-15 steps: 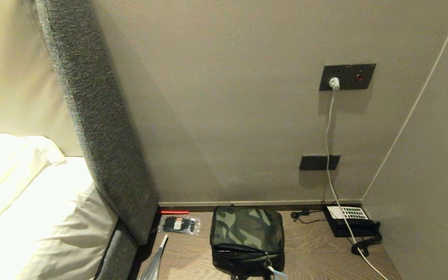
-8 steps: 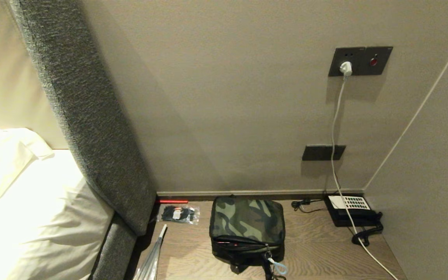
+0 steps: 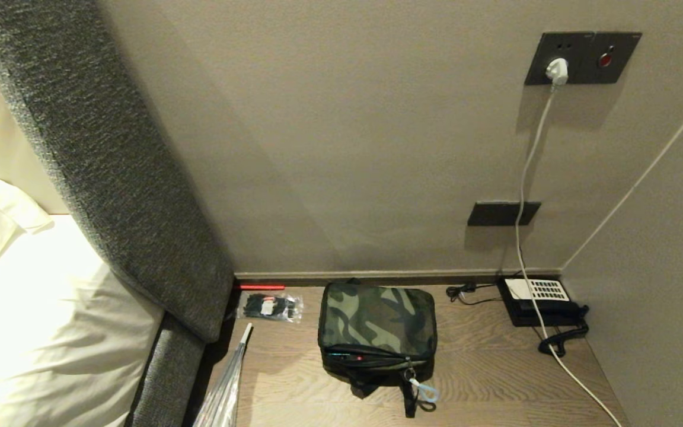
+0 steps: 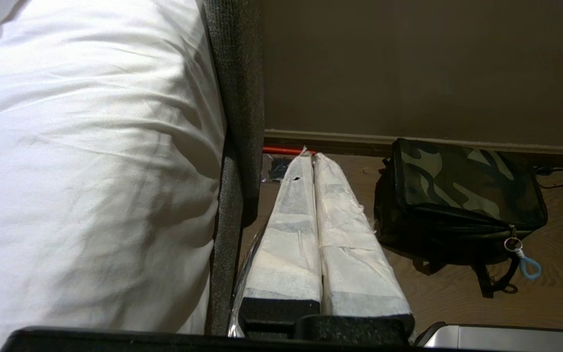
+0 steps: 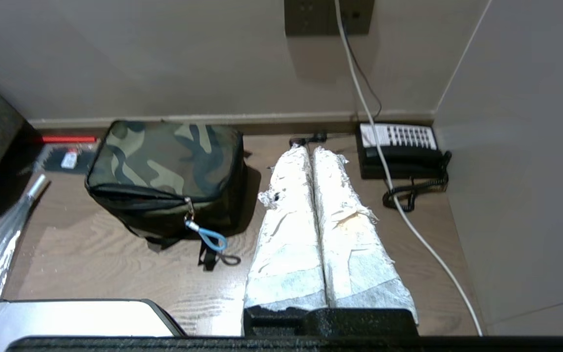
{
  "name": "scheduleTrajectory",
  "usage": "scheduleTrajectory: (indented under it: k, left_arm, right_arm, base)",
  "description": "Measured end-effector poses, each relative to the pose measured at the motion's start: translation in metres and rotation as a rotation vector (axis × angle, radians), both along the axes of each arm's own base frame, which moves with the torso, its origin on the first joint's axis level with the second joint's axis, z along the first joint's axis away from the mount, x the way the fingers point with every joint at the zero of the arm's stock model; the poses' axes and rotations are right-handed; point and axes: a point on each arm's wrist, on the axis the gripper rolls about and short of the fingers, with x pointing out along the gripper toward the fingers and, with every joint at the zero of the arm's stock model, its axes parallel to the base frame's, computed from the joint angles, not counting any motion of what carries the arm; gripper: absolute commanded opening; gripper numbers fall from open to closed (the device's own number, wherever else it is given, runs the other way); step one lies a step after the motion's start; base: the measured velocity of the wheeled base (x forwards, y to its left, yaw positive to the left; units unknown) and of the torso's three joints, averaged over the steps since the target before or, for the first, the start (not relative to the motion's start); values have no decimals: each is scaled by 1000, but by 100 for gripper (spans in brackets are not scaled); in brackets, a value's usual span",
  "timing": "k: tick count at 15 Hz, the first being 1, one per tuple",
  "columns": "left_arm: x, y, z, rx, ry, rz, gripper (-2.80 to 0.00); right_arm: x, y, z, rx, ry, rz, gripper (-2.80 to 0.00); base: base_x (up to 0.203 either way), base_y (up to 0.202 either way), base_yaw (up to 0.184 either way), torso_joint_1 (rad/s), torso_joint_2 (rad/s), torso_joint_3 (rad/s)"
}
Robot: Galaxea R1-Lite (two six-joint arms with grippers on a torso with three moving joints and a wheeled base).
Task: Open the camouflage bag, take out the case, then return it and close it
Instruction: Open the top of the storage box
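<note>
Boxy green-camouflage soft bag [image 3: 377, 329] sat zipped on wooden surface [image 3: 484, 367] near back wall, blue zipper loop [image 3: 426, 391] facing robot, likely for easy pulling. Left hand [image 4: 313, 164] and right hand [image 5: 312, 155] clenched, empty, short of bag. Case unseen.

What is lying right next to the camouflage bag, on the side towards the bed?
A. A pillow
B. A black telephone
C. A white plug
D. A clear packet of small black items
D: the clear packet lies on the wooden surface between the camouflage bag and the grey headboard.
</note>
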Motion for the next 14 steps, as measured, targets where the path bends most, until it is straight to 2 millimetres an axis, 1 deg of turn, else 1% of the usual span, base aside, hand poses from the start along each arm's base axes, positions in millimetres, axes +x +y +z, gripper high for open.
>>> scheduleTrajectory:
  k: [14]
  left_arm:
    - [0, 0, 0, -2, 0, 0, -280]
  right_arm:
    - [0, 0, 0, 0, 1, -1, -280]
  base:
    - [0, 0, 0, 3, 4, -197]
